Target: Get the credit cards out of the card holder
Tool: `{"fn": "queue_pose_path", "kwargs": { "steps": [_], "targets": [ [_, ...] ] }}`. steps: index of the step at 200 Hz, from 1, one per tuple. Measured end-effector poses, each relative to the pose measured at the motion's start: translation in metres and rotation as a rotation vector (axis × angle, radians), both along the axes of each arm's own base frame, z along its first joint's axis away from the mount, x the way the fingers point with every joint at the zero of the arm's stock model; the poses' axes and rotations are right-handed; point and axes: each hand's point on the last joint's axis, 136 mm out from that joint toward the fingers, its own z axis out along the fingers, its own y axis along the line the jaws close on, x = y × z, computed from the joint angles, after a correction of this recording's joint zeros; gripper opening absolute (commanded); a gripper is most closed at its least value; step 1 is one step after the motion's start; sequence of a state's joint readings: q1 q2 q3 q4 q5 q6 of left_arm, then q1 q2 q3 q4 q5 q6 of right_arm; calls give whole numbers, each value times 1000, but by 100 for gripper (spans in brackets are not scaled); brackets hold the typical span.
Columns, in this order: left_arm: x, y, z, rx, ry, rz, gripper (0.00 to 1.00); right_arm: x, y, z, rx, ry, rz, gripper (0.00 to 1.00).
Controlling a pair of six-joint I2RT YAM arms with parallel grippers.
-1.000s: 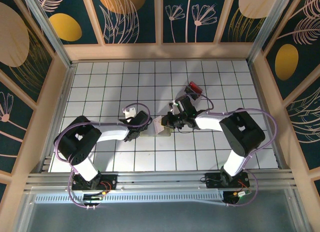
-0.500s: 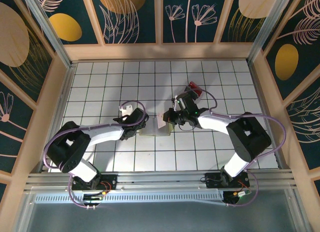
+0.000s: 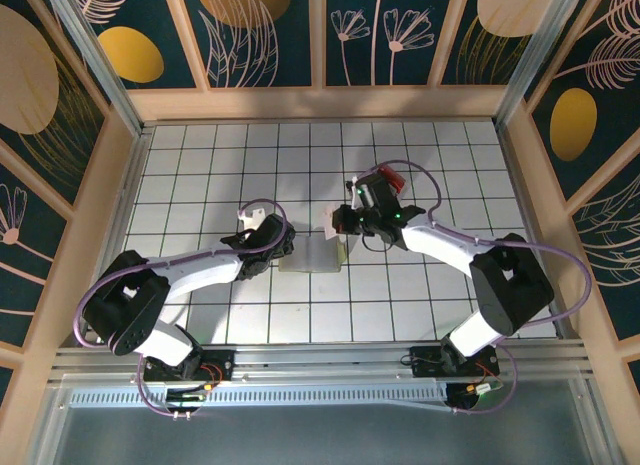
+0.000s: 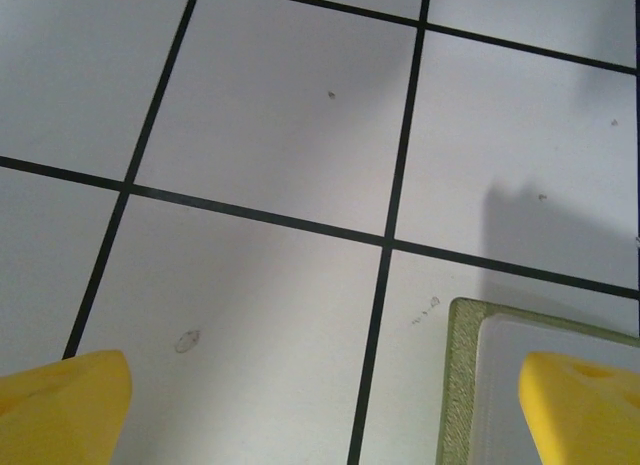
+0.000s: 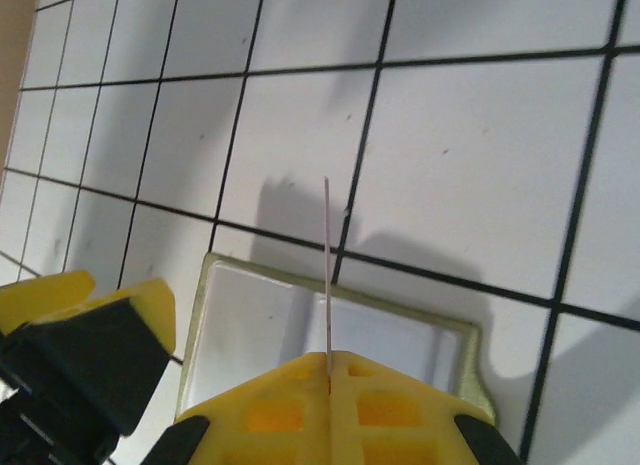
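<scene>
The card holder (image 3: 308, 255) lies open and flat on the tiled table, its yellow-green rim (image 5: 340, 278) framing a pale inside. My right gripper (image 5: 330, 357) is shut on a thin pale credit card (image 5: 327, 265), seen edge-on and held upright above the holder. From above, that card (image 3: 331, 221) hangs just past the holder's far right corner, at my right gripper (image 3: 340, 223). My left gripper (image 3: 283, 243) is open at the holder's left edge. In the left wrist view the holder's corner (image 4: 460, 385) sits by the right fingertip (image 4: 585, 405), with bare tile between the jaws.
A small red object (image 3: 390, 175) lies on the tiles just behind the right wrist. Wooden walls enclose the table on the left, far and right sides. Open tiles stretch across the far left and the near right.
My right gripper has lifted and drawn back from the holder toward the far side, carrying the card. The left arm has lifted a little, its gripper staying at the holder's left edge.
</scene>
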State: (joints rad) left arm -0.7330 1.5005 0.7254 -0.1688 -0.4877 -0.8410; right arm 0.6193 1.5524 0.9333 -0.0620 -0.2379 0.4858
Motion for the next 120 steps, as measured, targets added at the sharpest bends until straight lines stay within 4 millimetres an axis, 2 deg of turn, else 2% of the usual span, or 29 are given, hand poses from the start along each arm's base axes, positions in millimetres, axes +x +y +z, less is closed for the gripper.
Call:
{"fn": "queue_pose_path", "kwargs": {
  "steps": [30, 74, 120],
  "targets": [
    [-4, -8, 0, -1, 10, -43, 99, 18, -23, 4, -76, -55, -38, 0],
    [-15, -22, -7, 16, 30, -103, 99, 31, -52, 13, -133, -107, -79, 0],
    [-25, -12, -32, 109, 99, -100, 99, 40, -68, 26, -142, -150, -111, 0]
  ]
}}
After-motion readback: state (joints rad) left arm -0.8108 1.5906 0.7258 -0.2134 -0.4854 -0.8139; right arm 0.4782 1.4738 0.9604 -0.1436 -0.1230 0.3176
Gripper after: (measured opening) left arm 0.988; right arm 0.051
